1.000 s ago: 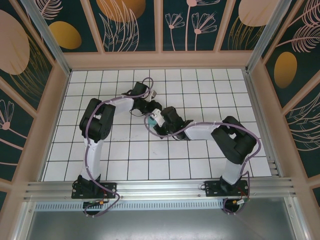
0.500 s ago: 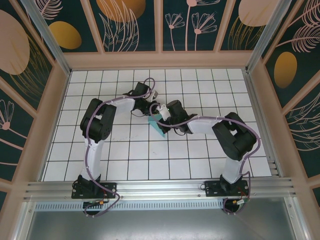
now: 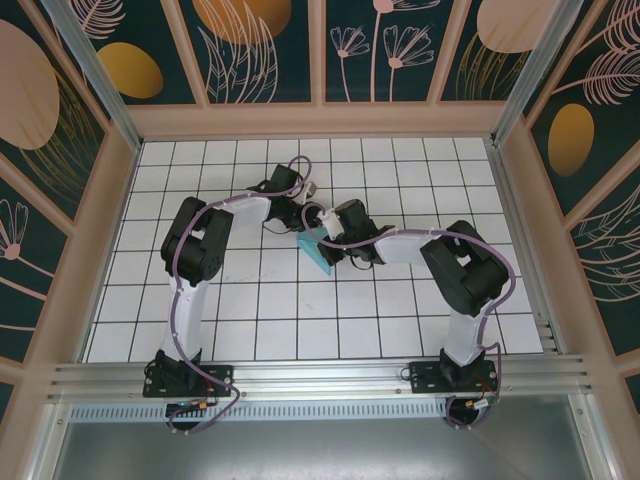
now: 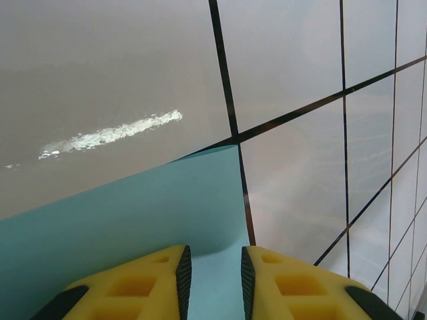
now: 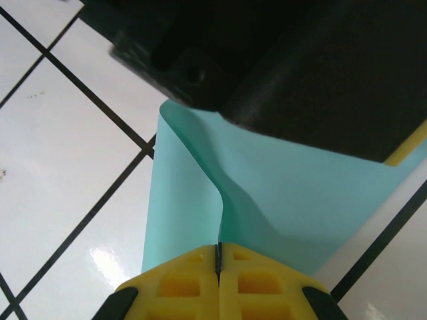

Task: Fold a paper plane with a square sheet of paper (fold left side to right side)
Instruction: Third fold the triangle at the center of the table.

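The square sheet of paper (image 3: 316, 252), turquoise-blue, lies near the table's middle between the two wrists. My right gripper (image 5: 218, 248) is shut on one edge of the sheet (image 5: 287, 193) and holds it lifted, so the paper curls up in a soft bend. My left gripper (image 4: 214, 253) stands low over a flat part of the sheet (image 4: 133, 213) near its corner. Its yellow fingers (image 4: 153, 273) are a narrow gap apart with paper showing between them. Nothing here has the shape of a paper plane.
The white grid-tiled table (image 3: 400, 320) is walled by wooden panels (image 3: 320, 120). The left arm's black wrist (image 5: 300, 67) hangs close above the lifted paper. A scuff mark (image 4: 110, 135) shows on a tile beyond the sheet.
The right arm has swung toward the back with the paper edge in its grip, and more of the turquoise sheet now shows in front of the wrists. The left arm has stayed put.
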`<action>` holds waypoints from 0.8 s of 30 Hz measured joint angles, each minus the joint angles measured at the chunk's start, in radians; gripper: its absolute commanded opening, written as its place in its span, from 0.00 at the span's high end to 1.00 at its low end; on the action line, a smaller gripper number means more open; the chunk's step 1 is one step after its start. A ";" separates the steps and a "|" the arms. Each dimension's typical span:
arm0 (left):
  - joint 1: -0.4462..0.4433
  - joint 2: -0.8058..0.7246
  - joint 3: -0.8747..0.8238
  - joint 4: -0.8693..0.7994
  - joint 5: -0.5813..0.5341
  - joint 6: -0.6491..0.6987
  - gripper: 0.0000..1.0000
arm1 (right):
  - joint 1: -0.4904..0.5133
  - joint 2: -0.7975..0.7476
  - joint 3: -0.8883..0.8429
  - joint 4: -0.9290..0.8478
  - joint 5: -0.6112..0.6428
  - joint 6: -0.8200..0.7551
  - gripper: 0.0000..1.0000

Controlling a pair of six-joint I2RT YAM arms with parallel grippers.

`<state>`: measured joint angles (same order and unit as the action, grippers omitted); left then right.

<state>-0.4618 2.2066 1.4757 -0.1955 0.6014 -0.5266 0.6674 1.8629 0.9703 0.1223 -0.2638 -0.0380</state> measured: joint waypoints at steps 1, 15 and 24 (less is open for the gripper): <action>0.000 0.000 0.000 0.000 0.000 0.000 0.71 | 0.000 0.005 0.002 0.000 0.000 0.000 1.00; -0.003 0.000 0.000 0.000 -0.004 0.000 0.71 | 0.000 0.029 0.022 -0.018 0.000 0.005 1.00; -0.004 0.000 0.004 -0.002 -0.003 0.000 0.67 | 0.000 0.035 0.023 -0.018 0.000 0.025 1.00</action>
<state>-0.4656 2.2066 1.4796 -0.1974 0.5987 -0.5266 0.6674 1.8977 0.9928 0.1040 -0.2634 -0.0128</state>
